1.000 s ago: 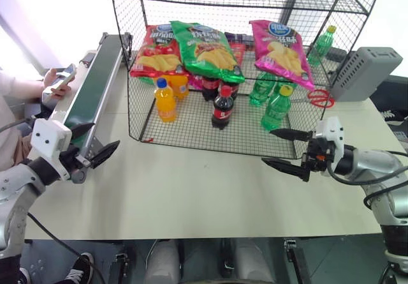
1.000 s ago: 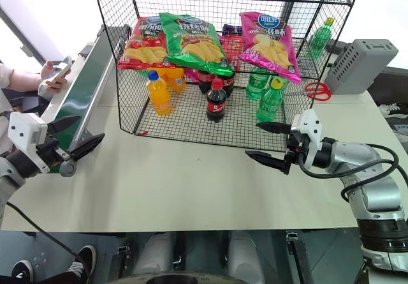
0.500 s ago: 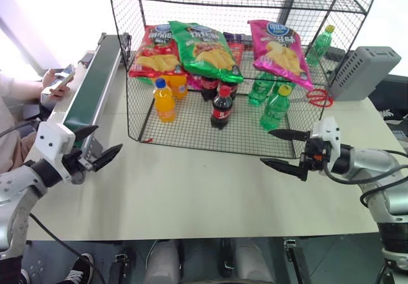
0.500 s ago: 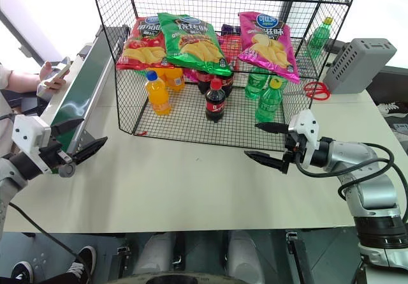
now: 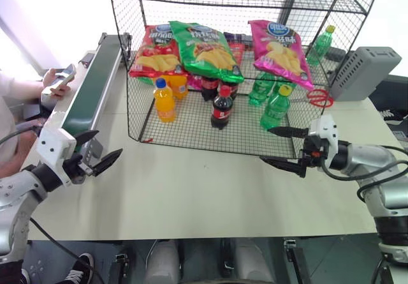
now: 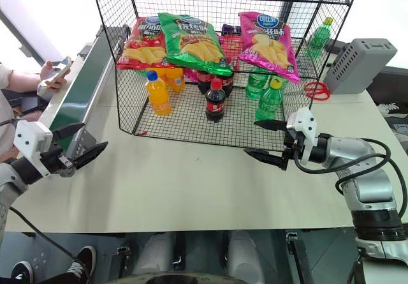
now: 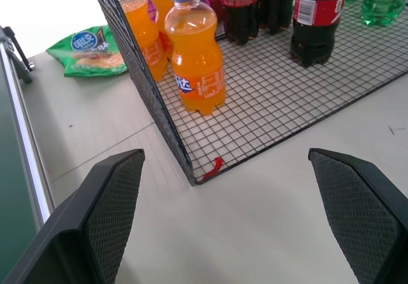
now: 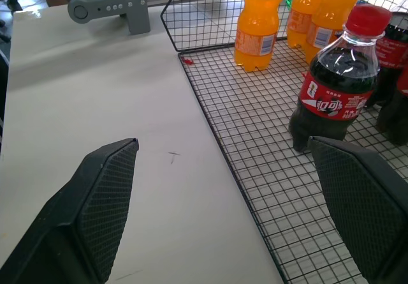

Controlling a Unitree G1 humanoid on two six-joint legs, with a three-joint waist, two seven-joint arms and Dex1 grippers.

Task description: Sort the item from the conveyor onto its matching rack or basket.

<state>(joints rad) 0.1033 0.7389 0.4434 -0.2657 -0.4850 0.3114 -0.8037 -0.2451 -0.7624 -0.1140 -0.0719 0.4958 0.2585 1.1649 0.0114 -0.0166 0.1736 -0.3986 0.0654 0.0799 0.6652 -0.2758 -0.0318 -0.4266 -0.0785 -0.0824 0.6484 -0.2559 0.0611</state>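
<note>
The shiny magenta-pink chip bag (image 5: 280,51) already lies on the black wire-mesh rack (image 5: 191,127), beside the green bag. The dark-green conveyor belt (image 5: 89,96) looks bare. Left gripper (image 5: 95,151) and right gripper (image 5: 280,147) hover spread wide, empty, over the pale desk (image 5: 204,188); I judge they await another item.

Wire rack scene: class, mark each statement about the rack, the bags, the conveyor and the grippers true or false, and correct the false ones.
1. The pink chip bag lies on the conveyor. False: it rests in the wire rack.
2. Both grippers are open and hold nothing. True: left gripper, right gripper.
3. The green chip bag lies between the red chip bag and the pink one. True.
4. The orange soda bottle has a red cap. False: blue.
</note>
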